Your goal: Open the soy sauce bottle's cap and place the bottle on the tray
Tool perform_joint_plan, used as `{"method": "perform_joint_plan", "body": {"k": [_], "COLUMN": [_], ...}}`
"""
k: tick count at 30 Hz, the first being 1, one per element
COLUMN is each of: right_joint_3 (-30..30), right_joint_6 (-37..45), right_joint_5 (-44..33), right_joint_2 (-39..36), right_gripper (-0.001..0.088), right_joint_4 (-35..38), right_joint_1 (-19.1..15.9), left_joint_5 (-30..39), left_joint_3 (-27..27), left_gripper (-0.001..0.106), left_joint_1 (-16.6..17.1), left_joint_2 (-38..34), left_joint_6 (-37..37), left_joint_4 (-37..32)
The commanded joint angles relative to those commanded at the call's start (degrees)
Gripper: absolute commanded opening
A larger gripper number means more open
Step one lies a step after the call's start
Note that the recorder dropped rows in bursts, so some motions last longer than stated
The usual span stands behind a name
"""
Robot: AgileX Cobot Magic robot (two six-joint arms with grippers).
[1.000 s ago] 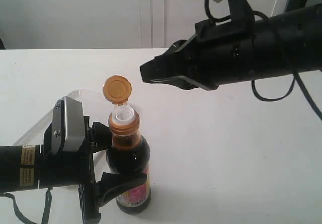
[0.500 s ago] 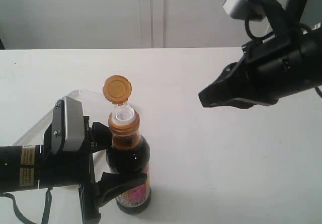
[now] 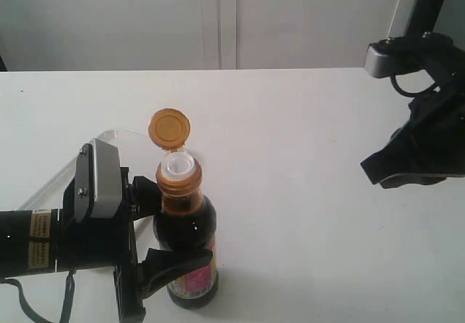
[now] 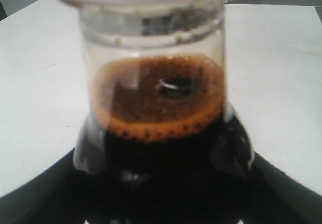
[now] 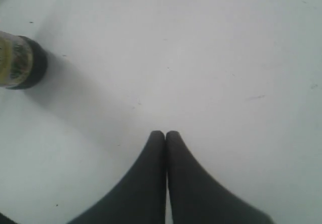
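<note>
The soy sauce bottle (image 3: 187, 225) stands upright on the white table, near the front left. My left gripper (image 3: 178, 230) is shut on its dark belly from the left. The orange-brown cap (image 3: 169, 128) is flipped back on its hinge, and the white pour spout (image 3: 177, 166) is bare. In the left wrist view the bottle (image 4: 161, 103) fills the frame between the dark fingers of the left gripper (image 4: 163, 196). My right gripper (image 3: 370, 169) hangs shut and empty far to the right. Its wrist view shows the right gripper (image 5: 165, 133) with its tips together and the bottle (image 5: 22, 63) well off. Only a rim of the tray (image 3: 54, 180) shows behind the left arm.
The white table top (image 3: 305, 214) stretches between the bottle and the right arm. A pale wall (image 3: 218, 18) runs behind the table's far edge. The left wrist camera housing (image 3: 98, 178) sits just left of the bottle.
My right arm has drawn back from above the cap to the far right and lower. The bottle, the open cap and the left gripper have not moved.
</note>
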State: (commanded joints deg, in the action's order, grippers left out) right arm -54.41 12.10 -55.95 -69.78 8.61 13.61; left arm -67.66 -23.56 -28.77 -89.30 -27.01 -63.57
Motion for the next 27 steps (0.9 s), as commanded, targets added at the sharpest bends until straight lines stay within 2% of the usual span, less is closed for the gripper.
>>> {"method": "perform_joint_plan", "body": {"k": [8, 21, 27], "right_joint_3": [5.7, 10.2, 13.7], "right_joint_6": [-5.6, -9.6, -9.8], "right_joint_5": [3.1, 7.5, 11.8], "right_joint_2": [0.0, 0.7, 6.6], "right_gripper": [0.0, 0.0, 0.0], "right_joint_4": [-5.9, -6.0, -5.8], "right_joint_1": [-0.1, -10.3, -11.4], "left_joint_5": [0.0, 0.0, 0.0], "left_joint_3": [0.0, 0.0, 0.0], "left_gripper": [0.0, 0.0, 0.0], "left_joint_1": [0.0, 0.0, 0.0], "left_joint_2": [0.0, 0.0, 0.0], "left_joint_6": [0.0, 0.0, 0.0], "left_joint_4": [0.0, 0.0, 0.0]}}
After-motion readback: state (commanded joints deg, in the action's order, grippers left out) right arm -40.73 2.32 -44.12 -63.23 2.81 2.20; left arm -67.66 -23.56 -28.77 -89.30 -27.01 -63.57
